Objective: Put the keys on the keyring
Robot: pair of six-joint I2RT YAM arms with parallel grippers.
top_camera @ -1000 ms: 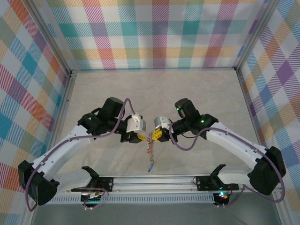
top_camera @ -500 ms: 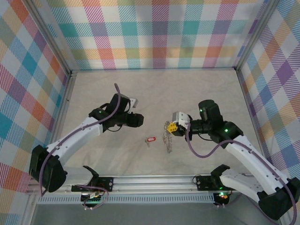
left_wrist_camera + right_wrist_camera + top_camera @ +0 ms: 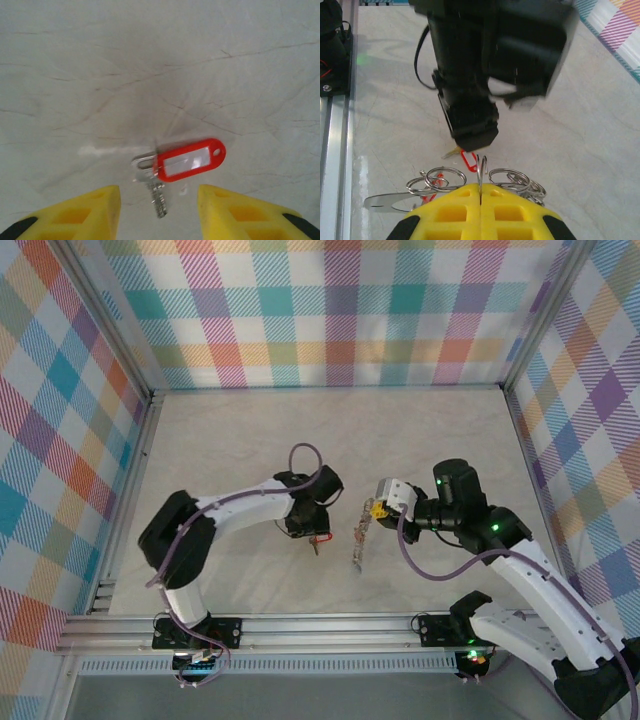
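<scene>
**Right gripper** (image 3: 480,192): your jaws are pressed together, pinching a wire of the keyring (image 3: 532,188), whose loops sit half hidden behind them at lower centre.

**Left gripper** (image 3: 159,215): your jaws stand spread, cropped by the bottom edge, flanking the red-tagged key (image 3: 187,161) lying on the table (image 3: 75,75). Its label window shows plain white.

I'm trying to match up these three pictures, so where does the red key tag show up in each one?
Top camera: red key tag on the table, just left of centre, under the left pincer.
Left wrist: lower middle, just ahead of the yellow tips.
Right wrist: small red sliver at centre, under that pincer.
Shared landmark: the left pincer, right over the tag.
</scene>
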